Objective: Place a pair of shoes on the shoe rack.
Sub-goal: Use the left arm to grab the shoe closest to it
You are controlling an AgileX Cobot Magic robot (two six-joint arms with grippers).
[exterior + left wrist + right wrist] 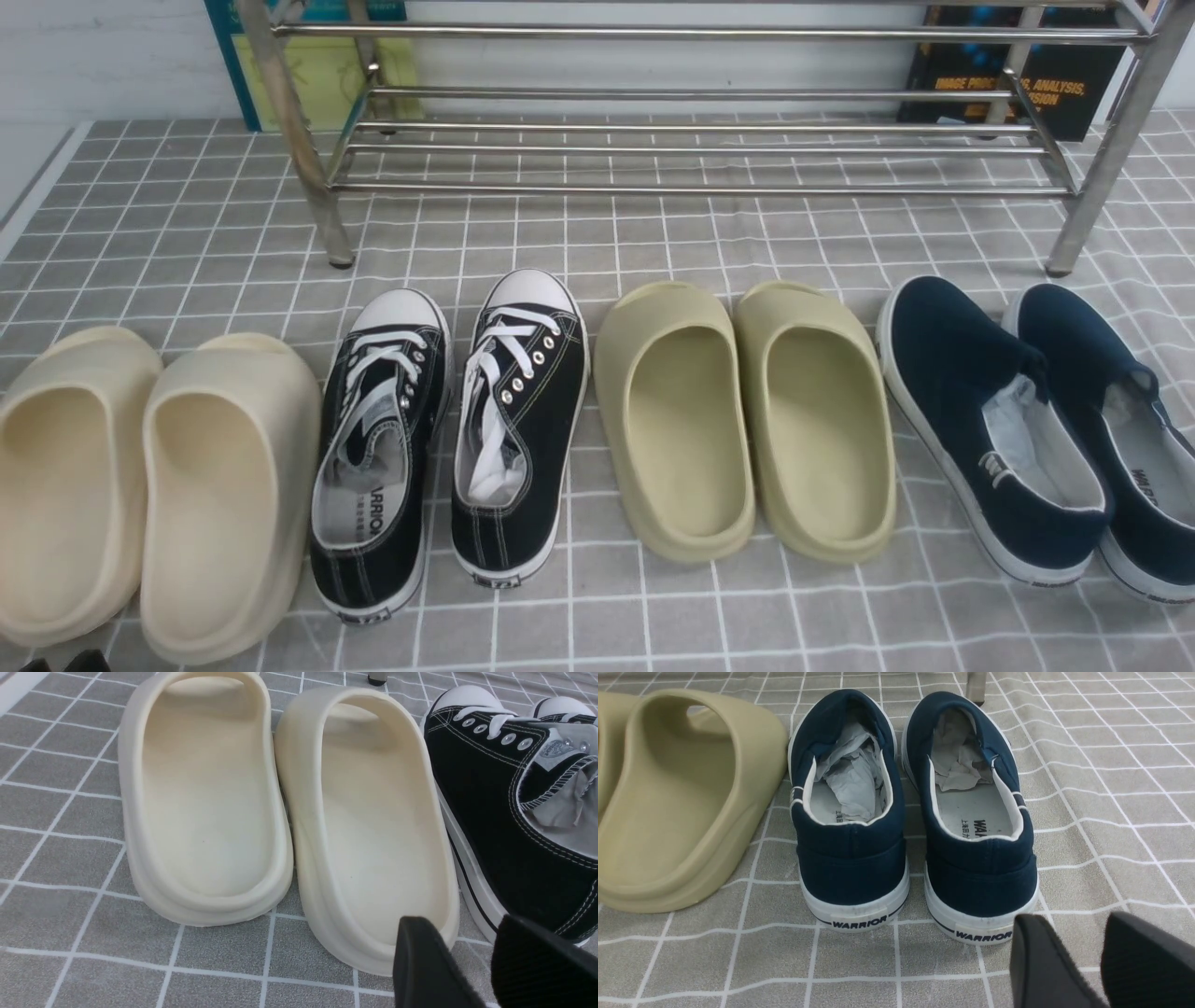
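Note:
The pair of shoes, two black canvas sneakers with white laces, stands side by side on the grey checked cloth, toes toward the rack: one sneaker (378, 448) on the left, the other (523, 420) on the right. The shoe rack (691, 189) of shiny steel tubes spans the back, its bars bare. In the left wrist view my left gripper (462, 924) hovers open behind the heels of a beige slide and the nearer sneaker (495, 812), holding nothing. My right gripper (1071, 919) is open and holds nothing, just behind the heel of a navy slip-on (980, 882).
A pair of beige foam slides (224, 485) lies left of the sneakers. Olive slides (672, 420) and navy slip-ons (971, 401) lie to their right. Rack legs (331, 233) stand on the cloth ahead. Books (1027, 89) lean against the wall behind the rack.

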